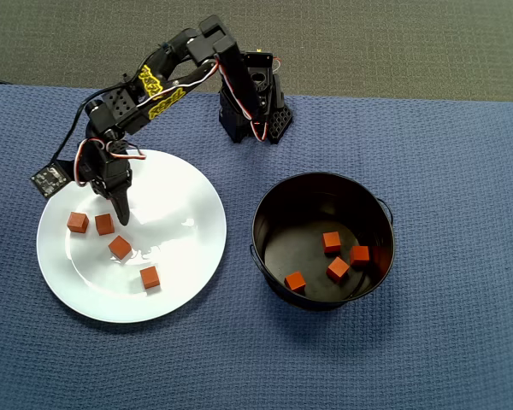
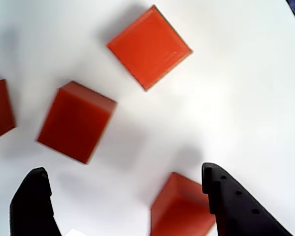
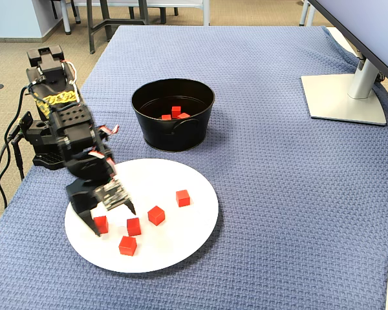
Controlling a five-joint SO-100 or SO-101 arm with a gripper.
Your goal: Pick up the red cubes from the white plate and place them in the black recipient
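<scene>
Small matte orange-red cubes: five on the large round glossy white plate [image 1: 188, 184], four on the flat bottom of the round glossy black metal pot [image 1: 269, 198]. No more than eight are visible in any view.

Overhead view: the plate sits at 9 o'clock from the pot, well apart, both on the blue woven cloth [image 1: 427, 137] covering the table. Four of the plate cubes lie in a loose arc through its left half: one at [image 1: 78, 222], one at [image 1: 104, 225], one at [image 1: 120, 248], one at [image 1: 150, 277].

The black two-finger pincer [image 1: 120, 209] hangs low over the plate's upper left, fingers pointing down. In the wrist view its jaws stand wide and empty, one dark fingertip [image 2: 32, 206] at lower left, the other [image 2: 236, 201] at lower right.

Key relation: the nearest cube [image 2: 179, 206] sits against the inner side of the right fingertip, off-centre in the gap and cut off by the frame's bottom edge. The tilted cube [image 2: 76, 122] lies at 12 o'clock from the left fingertip, ahead of the jaws, not between them.

Judgement: the grasp is not yet made. Closing as it stands risks pushing the cube sideways; a small shift toward the right finger would centre it.

Contact with the plate cannot be told.
</scene>
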